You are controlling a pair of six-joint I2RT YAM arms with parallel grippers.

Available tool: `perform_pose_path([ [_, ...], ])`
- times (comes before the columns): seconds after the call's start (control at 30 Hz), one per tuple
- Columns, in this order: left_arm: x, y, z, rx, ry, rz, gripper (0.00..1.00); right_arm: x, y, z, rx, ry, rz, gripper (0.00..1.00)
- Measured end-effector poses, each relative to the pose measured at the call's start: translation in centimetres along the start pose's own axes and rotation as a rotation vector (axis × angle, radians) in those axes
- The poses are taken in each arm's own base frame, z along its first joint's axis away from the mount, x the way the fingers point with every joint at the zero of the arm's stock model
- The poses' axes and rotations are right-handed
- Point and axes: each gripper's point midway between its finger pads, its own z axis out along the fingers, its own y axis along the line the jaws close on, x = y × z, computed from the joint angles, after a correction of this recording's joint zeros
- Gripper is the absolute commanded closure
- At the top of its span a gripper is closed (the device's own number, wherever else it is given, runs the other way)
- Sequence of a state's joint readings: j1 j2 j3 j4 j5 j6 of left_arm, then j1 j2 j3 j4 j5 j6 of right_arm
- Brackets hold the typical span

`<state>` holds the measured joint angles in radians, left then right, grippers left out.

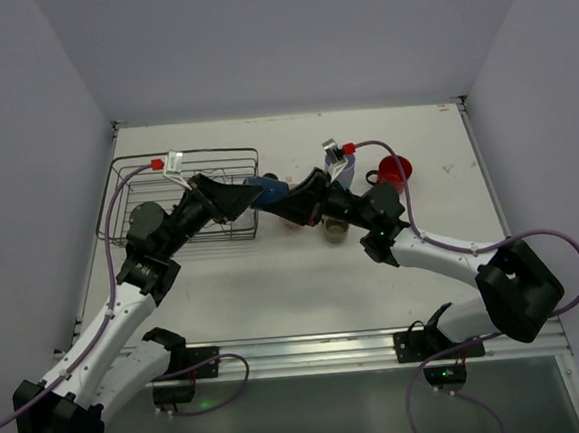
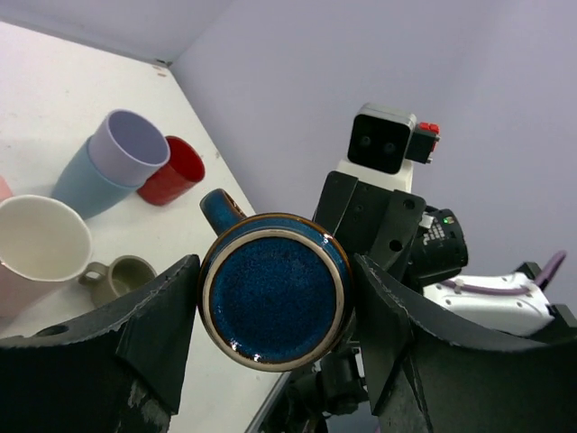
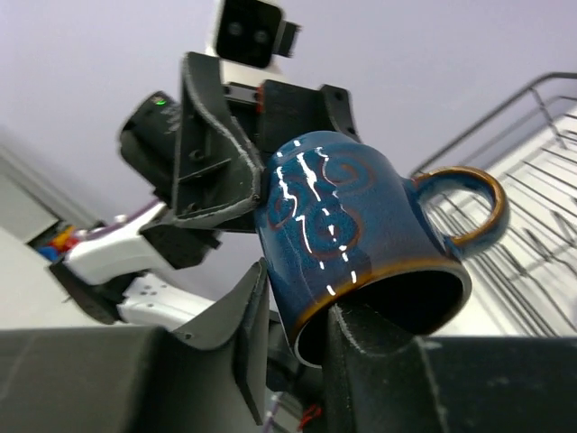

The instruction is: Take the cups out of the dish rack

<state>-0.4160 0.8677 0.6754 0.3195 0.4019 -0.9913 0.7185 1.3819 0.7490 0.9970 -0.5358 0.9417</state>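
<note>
Small blue glazed ceramic mug [image 3: 334,216]: likely rigid, slick, chippable, light. Left end effector [image 2: 275,298] clamped across its body; right end effector [image 3: 302,316] straddles the rim wall, clamp unconfirmed.

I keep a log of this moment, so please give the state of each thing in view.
blue mug: in the air, gripped by the left pincer
left pincer: shut on its sides
right pincer: closing on its rim
red mug: upright on table
olive mug: upright on table
dish rack: no cup visible inside
</note>
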Motion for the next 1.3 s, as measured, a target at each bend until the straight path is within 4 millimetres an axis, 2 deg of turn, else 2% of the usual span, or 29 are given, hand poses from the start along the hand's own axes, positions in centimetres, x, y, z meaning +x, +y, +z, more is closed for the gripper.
perform_pose_path([
  [0.03, 0.0, -0.4, -0.1, 0.013, 0.002, -0.008, 0.62, 0.1, 0.5, -0.2, -0.024, -0.011, 0.001, 0.84],
  [0.1, 0.3, -1.0, -0.4, 0.033, 0.015, -0.007, 0.47, 0.1, 1.4, -0.5, -0.067, -0.027, -0.003, 0.91],
  [0.13, 0.4, -1.2, -0.5, 0.041, 0.022, -0.005, 0.3, 0.2, 1.7, -0.7, -0.083, -0.034, -0.002, 0.97],
  [0.23, 1.0, -1.3, -0.8, 0.045, 0.047, 0.024, 0.08, 0.4, 2.0, -1.0, -0.097, -0.041, 0.003, 1.0],
  [0.27, 1.2, -1.1, -1.0, 0.037, 0.058, 0.043, 0.05, 0.5, 1.9, -1.2, -0.093, -0.044, 0.007, 1.0],
  [0.33, 1.6, -0.7, -1.5, 0.018, 0.077, 0.08, 0.0, 0.5, 1.7, -1.7, -0.072, -0.043, -0.001, 1.0],
  [0.43, 1.8, -0.7, -2.2, 0.011, 0.092, 0.135, 0.0, 0.7, 1.4, -2.4, -0.026, -0.036, 0.002, 1.0],
  [0.63, 2.0, -1.3, -2.8, 0.033, 0.119, 0.226, 0.0, 0.2, 2.3, -3.6, 0.015, -0.034, -0.049, 1.0],
  [0.77, 1.8, -0.3, -3.2, -0.038, 0.14, 0.283, 0.0, 0.5, 1.3, -5.1, 0.139, -0.003, -0.102, 1.0],
  [0.9, 0.5, 1.0, -4.5, -0.156, 0.116, 0.39, 0.0, -0.3, -2.1, -9.2, 0.428, 0.026, -0.165, 1.0],
  [1.07, 0.0, 3.1, -7.1, -0.284, 0.092, 0.509, 0.0, -3.8, -9.3, -17.6, 0.903, 0.016, -0.196, 1.0],
  [1.17, 0.4, 5.2, -8.2, -0.356, 0.093, 0.551, 0.0, -3.2, -12.9, -21.3, 1.132, 0.102, -0.167, 1.0],
  [1.3, 2.0, 8.3, -9.3, -0.443, 0.143, 0.564, 0.0, -1.5, -17.1, -23.6, 1.309, 0.264, -0.113, 1.0],
])
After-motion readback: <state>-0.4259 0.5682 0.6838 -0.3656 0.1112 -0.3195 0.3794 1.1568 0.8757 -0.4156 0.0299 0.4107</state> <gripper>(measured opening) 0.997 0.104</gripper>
